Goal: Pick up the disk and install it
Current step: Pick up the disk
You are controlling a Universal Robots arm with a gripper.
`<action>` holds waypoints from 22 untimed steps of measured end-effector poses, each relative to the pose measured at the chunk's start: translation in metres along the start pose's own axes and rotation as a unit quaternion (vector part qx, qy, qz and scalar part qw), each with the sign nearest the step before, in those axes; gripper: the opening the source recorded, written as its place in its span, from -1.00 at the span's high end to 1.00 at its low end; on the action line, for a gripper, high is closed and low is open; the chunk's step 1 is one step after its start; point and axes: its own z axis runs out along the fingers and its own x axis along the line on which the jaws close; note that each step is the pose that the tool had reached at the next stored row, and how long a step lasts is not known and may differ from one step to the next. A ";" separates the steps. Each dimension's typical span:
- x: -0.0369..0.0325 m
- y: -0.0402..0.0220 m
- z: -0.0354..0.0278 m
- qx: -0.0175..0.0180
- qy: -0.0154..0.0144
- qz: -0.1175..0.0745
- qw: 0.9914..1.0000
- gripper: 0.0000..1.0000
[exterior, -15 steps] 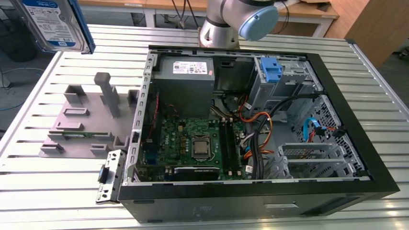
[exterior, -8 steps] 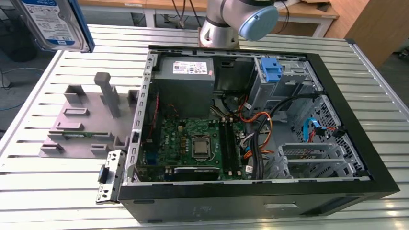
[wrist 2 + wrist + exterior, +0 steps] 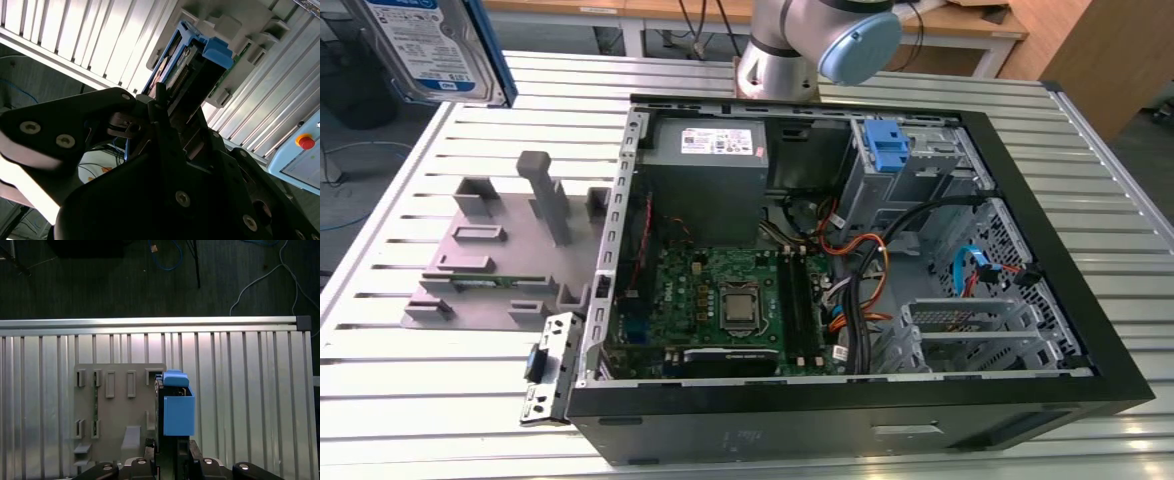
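1. My claw (image 3: 167, 112) is clamped on the disk (image 3: 434, 45), which hangs upright above the grey holder (image 3: 480, 270), well apart from the case (image 3: 1067, 290).
2. The grip seems to sit at one end, so the disk could tilt or slip.
3. Loose cables (image 3: 861, 245) inside the case could snag it.
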 end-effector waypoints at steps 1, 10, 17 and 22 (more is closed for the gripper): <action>0.0000 0.0000 0.0000 0.000 0.000 0.000 1.000 0.30; 0.0000 -0.0017 -0.0001 0.000 0.000 0.000 1.000 0.30; -0.0008 -0.0166 -0.0004 0.000 0.000 0.000 1.000 0.30; -0.0014 -0.0274 -0.0006 0.000 0.000 0.000 1.000 0.30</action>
